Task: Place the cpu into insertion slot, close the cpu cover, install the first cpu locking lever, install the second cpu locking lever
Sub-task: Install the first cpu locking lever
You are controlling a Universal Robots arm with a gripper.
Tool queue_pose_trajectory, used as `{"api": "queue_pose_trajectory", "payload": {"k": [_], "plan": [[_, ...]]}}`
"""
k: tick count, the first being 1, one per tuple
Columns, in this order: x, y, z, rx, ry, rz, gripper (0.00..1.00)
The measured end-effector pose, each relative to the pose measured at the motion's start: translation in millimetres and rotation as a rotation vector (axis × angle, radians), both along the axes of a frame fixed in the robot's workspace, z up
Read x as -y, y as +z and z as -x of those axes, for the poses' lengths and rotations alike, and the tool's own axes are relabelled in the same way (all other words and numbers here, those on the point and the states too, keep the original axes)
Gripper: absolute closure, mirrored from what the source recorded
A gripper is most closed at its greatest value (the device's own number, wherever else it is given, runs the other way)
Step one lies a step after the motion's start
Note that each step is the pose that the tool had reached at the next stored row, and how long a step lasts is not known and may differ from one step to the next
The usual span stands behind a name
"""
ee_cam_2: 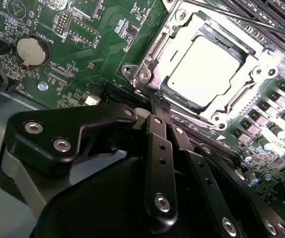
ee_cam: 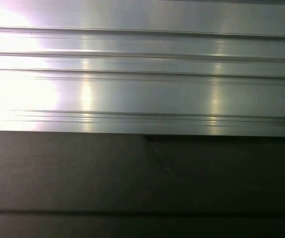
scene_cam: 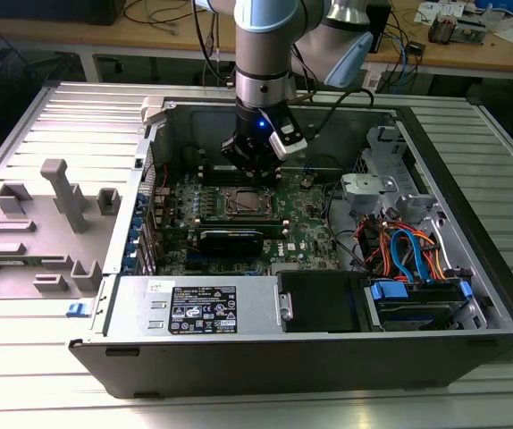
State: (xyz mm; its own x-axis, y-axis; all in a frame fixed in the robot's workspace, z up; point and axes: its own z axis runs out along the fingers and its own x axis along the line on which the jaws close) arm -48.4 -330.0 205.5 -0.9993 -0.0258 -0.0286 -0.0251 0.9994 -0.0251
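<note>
The cpu (ee_cam_2: 207, 69), a pale silver square, lies in the insertion slot (ee_cam_2: 146, 74) on the green board. The cpu cover (ee_cam_2: 242, 101), a silvery metal frame, lies flat around it. A thin locking lever rod (ee_cam_2: 232, 15) runs along the far side of the socket. My gripper (ee_cam_2: 158, 99) is shut, its two black fingers (ee_cam_2: 160, 148) pressed together with their tips at the socket's near corner. In the exterior view the gripper (scene_cam: 255, 174) hangs straight down inside the open computer case, just over the insertion slot (scene_cam: 249, 202).
Long black memory slots (ee_cam_2: 271, 20) flank the socket, and a coin battery (ee_cam_2: 32, 51) sits on the board. A long black card (scene_cam: 230, 238), a power supply (scene_cam: 194, 308) and a drive bay with blue and orange cables (scene_cam: 408, 250) crowd the case. A grey fixture (scene_cam: 42, 223) lies outside.
</note>
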Motion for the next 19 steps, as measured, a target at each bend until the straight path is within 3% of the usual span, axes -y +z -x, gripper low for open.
{"api": "queue_pose_trajectory", "payload": {"k": [19], "plan": [[-0.1, 0.3, -0.5, 0.0001, 0.000, -0.0001, 0.89]]}}
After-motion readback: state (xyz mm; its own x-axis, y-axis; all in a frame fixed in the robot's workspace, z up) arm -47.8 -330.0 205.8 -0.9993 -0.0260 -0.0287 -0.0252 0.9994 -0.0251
